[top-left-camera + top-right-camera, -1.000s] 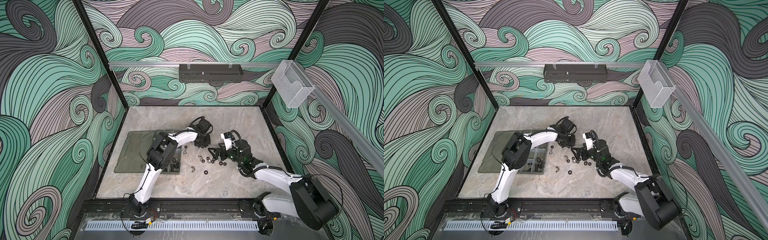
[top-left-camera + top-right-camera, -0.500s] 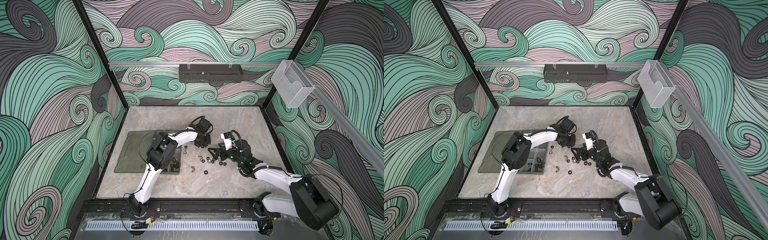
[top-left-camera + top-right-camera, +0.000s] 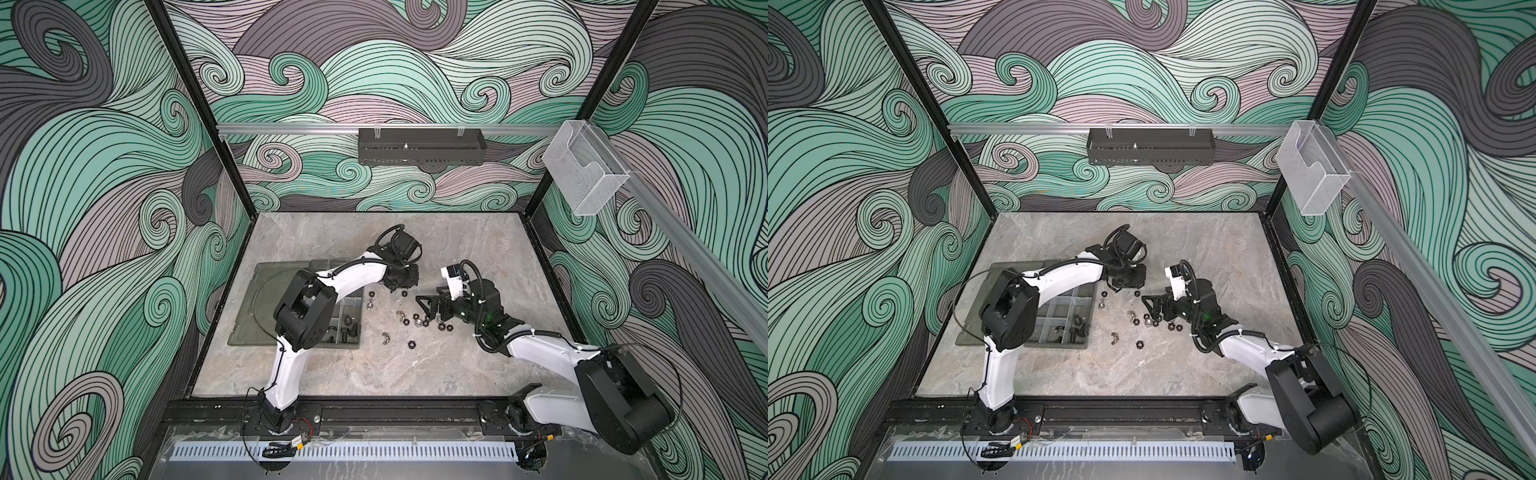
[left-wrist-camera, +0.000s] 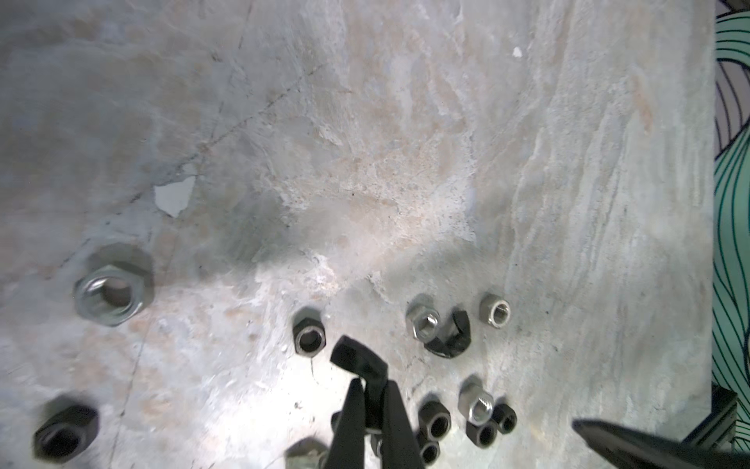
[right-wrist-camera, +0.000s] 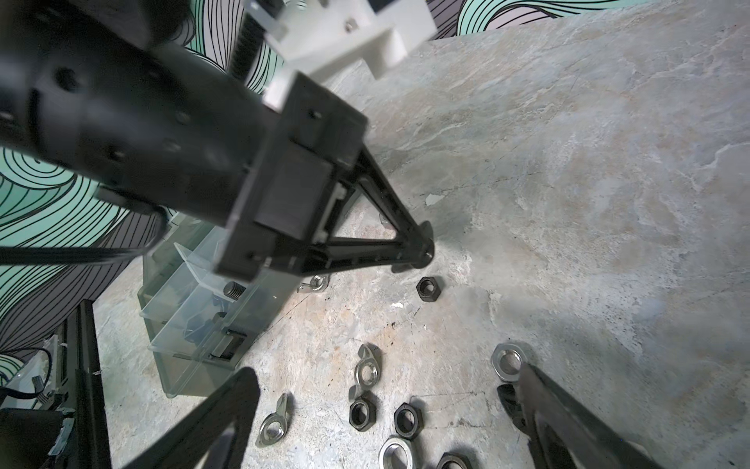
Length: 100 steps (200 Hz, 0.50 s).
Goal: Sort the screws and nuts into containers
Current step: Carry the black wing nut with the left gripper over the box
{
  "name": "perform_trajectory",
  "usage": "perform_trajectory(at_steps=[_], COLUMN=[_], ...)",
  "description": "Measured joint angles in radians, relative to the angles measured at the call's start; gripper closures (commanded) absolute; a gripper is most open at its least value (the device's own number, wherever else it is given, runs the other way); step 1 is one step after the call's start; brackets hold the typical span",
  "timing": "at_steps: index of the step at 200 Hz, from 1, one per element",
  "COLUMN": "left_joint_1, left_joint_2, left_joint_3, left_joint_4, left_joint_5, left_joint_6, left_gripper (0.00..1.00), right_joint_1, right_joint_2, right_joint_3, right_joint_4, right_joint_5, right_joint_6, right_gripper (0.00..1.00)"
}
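Just clenched left gripper (image 4: 373,385) jaws on a small black wing nut (image 4: 357,359); by judgement, ready for carrying to the translucent grey-green organizer box containers (image 3: 1065,309). Holding right gripper (image 5: 385,375) jaws spread above loose black and silver nuts (image 3: 415,322). Underneath, grey marbled worktop (image 3: 374,374); around, swirl-patterned walls (image 3: 83,208).

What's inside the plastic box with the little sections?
A few black screws lie in the organizer box's near compartments. The left arm covers part of the box, so the rest can't be seen.
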Motion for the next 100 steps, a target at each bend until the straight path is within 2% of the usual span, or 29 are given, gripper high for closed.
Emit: perform_trajectory(at_steps=[20,40,100], left_joint_1=[0.0,0.002,0.02], left_joint_2=[-0.099,-0.206,-0.613], left_joint_3=[-0.081,-0.192,-0.507], left_joint_4=[-0.024,-0.047,-0.215], left_joint_5=[-0.04,-0.085,-0.233], left_joint_6=[0.018,0.026,-0.006], left_gripper=[0.98,0.98,0.98], right_joint_1=[0.011,0.066,0.173], right_joint_2=[0.006,0.043,0.109], right_joint_3=[0.015,0.058,0.089], right_joint_4=[-0.022,-0.04,-0.024], right_joint_5=[-0.023,-0.04,-0.142], right_joint_6=[-0.02,-0.052,-0.079], right_gripper=[0.01,0.01,0.01])
